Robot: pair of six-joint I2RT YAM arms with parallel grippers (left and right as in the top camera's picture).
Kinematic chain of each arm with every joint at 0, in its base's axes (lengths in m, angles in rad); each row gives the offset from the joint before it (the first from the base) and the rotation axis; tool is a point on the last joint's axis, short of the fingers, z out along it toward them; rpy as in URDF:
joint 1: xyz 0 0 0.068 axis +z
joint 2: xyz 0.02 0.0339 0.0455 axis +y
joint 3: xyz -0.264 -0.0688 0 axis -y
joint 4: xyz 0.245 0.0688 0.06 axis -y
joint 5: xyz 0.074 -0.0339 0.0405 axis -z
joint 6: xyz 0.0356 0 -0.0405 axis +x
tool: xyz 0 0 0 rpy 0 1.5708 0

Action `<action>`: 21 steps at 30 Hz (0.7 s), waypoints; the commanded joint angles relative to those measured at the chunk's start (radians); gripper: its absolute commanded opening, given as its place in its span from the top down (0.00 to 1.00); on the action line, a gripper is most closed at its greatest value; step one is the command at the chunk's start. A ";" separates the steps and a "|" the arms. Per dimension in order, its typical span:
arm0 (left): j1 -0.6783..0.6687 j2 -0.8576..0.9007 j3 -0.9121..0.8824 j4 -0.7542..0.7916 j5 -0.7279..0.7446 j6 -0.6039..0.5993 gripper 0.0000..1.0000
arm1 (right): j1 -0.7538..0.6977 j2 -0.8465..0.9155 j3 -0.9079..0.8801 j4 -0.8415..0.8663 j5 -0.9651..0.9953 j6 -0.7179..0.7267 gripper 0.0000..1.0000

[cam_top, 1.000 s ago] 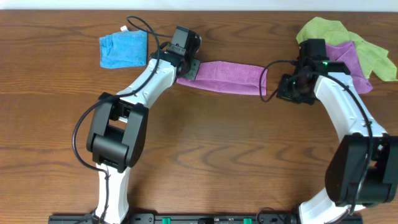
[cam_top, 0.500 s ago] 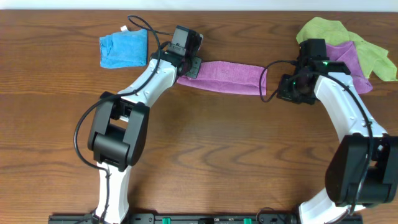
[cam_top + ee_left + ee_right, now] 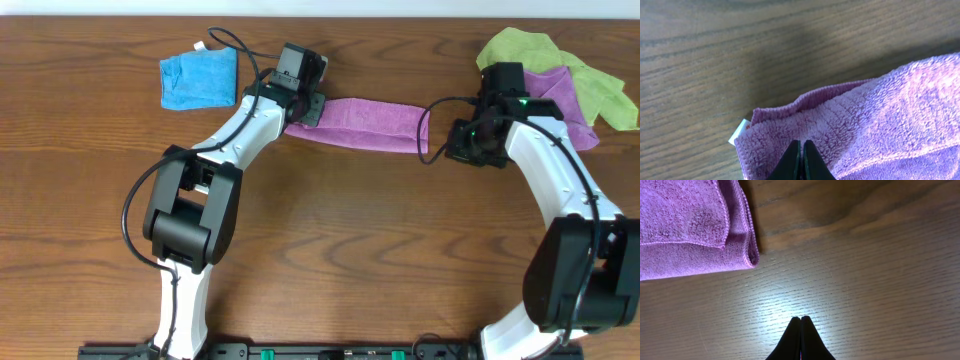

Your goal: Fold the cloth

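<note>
The purple cloth lies folded into a long narrow strip across the back middle of the wooden table. My left gripper is at the strip's left end. In the left wrist view the left gripper is shut, its tips pressed into the cloth near the corner with a white tag. My right gripper sits just right of the strip's right end. In the right wrist view the right gripper is shut and empty over bare wood, apart from the cloth's folded end.
A folded blue cloth lies at the back left. A green cloth and a second purple cloth are heaped at the back right, beside my right arm. The table's far edge runs close behind them.
</note>
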 commanded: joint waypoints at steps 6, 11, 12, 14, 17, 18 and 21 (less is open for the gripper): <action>-0.004 0.003 0.163 -0.165 0.022 -0.031 0.94 | 0.008 -0.024 0.016 0.003 0.018 -0.008 0.98; -0.004 -0.006 0.189 -0.327 0.041 -0.093 0.94 | 0.008 -0.024 0.016 0.003 0.018 -0.008 0.98; -0.004 -0.006 0.188 -0.345 0.049 -0.091 0.94 | 0.008 -0.024 0.016 0.003 0.018 -0.008 0.98; -0.005 -0.007 0.188 -0.367 0.061 -0.087 0.94 | 0.008 -0.024 0.016 0.003 0.018 -0.008 0.98; 0.002 -0.008 0.186 -0.400 0.135 -0.087 0.94 | 0.009 -0.024 0.016 0.003 0.018 -0.008 0.98; 0.006 -0.009 0.178 -0.401 0.137 -0.091 0.94 | 0.009 -0.024 0.016 0.003 0.018 -0.008 0.98; 0.012 -0.014 0.171 -0.430 0.146 -0.090 0.94 | 0.009 -0.024 0.016 0.003 0.018 -0.006 0.98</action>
